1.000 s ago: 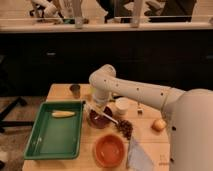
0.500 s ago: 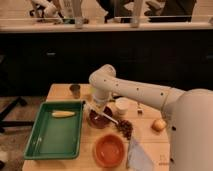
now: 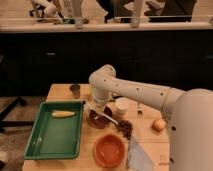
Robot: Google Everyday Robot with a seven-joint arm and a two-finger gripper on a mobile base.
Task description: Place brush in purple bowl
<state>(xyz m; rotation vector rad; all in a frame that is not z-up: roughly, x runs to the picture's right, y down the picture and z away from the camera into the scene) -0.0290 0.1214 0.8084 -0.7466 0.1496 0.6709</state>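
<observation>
The purple bowl [image 3: 99, 120] stands on the wooden table just right of the green tray. The brush [image 3: 104, 116], a slim whitish stick, slants across the bowl from its upper left rim down to the lower right. My gripper [image 3: 94, 106] hangs straight down over the middle of the bowl's back rim, partway along the brush. I cannot tell whether it is holding the brush. The white arm reaches in from the right.
A green tray [image 3: 50, 140] holds a yellow corn cob [image 3: 63, 114]. An orange bowl [image 3: 109, 149] stands in front, with a dark cluster [image 3: 125, 128] beside the purple bowl. Nearby are a white cup [image 3: 121, 106], a fork [image 3: 139, 108], a metal cup [image 3: 75, 90], a round yellowish fruit [image 3: 159, 125] and a pale sheet [image 3: 139, 155].
</observation>
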